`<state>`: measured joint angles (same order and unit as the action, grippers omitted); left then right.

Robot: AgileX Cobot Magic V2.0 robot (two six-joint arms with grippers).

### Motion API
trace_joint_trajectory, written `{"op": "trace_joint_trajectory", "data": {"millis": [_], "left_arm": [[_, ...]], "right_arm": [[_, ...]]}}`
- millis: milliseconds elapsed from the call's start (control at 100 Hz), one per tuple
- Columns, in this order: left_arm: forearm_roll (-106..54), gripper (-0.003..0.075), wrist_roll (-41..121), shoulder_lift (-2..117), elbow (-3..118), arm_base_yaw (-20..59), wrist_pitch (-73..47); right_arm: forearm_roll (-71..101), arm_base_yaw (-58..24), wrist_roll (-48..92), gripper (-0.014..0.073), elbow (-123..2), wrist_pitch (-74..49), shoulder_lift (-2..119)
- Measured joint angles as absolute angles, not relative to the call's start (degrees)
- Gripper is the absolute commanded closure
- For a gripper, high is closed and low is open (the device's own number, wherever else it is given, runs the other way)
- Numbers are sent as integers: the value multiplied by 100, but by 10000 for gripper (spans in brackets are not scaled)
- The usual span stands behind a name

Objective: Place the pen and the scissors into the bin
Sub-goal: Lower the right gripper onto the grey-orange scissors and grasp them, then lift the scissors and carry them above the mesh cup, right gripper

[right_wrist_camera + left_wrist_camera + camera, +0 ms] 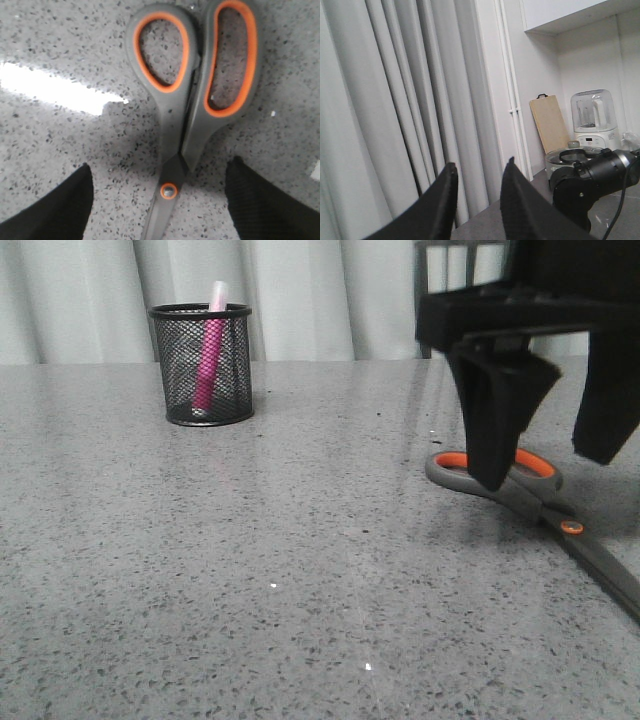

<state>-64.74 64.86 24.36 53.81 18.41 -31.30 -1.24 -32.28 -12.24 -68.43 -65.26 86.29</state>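
Observation:
The pink pen (209, 355) stands inside the black mesh bin (201, 365) at the far left of the table. The scissors (560, 520) lie flat on the table at the right, closed, handles toward the back. In the right wrist view the scissors (185, 115) lie between my fingers, the orange pivot dot (169, 190) midway. My right gripper (160, 175) is open, just above the scissors, its fingers (497, 430) either side of them and touching nothing. My left gripper (480, 170) is open and empty, raised and facing the curtain.
The speckled grey table (300, 570) stretches across the front view, with a curtain (300, 290) behind it. The left wrist view shows a blender (592, 117), a cutting board (549, 122), a pot and the other arm's joint (585, 182).

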Motion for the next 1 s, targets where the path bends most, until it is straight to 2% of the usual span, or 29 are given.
{"op": "trace_joint_trajectory", "data": {"millis": [210,660,710,760,910,1000], "left_arm": [[-6474,533,6486,2436,5381,1925,-3112],[-6474,533,6476,2436,5381,1925,-3112],[-6474,533,6476,2436,5381,1925,-3112],[-6474,533,6476,2436,5381,1925,-3112],[-6474,533,6476,2436,5381,1925,-3085],[-6474,533,6474,2436,5381,1925,-3076]], "right_arm": [[-124,-3228,-1373,183,-6843,-6504,8962],[0,-2959,-1482,187,-6504,-6078,9010],[0,-2950,-1482,226,-6479,-6018,9000],[0,-2941,-1482,307,-6467,-5992,8991],[-38,-2898,-1486,671,-6467,-5730,8991],[-38,-2898,-1372,662,-6467,-5635,8991]]}}
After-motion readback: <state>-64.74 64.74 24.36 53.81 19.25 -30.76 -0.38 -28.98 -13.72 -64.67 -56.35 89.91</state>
